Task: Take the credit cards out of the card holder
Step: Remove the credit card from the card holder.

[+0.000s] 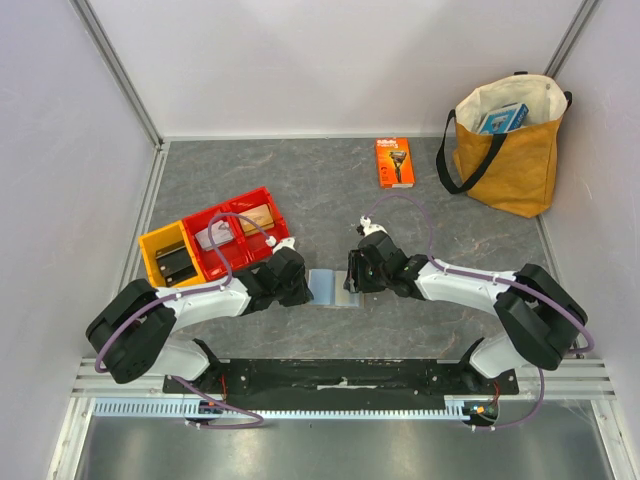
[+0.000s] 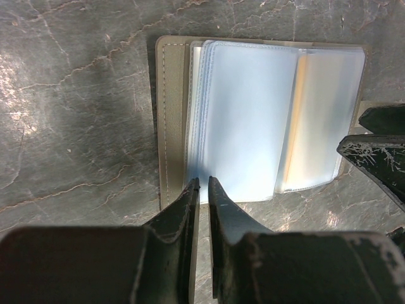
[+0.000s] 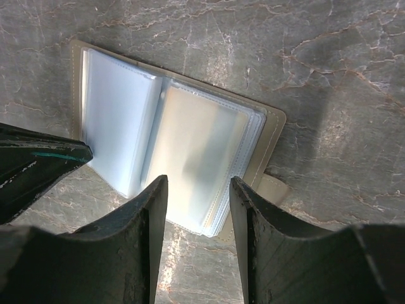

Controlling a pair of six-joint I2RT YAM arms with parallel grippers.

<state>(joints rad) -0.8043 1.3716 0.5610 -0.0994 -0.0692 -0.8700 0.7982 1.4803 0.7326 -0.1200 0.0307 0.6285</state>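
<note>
One card holder (image 2: 169, 126) — tan card (image 3: 196, 152) inside

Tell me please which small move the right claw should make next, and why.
Probably close the right claw on the near edge of the sleeve holding the tan card. Its jaws stand open over that edge, while the left claw seems to pinch the opposite side of the open card holder, so it should not slide.
</note>
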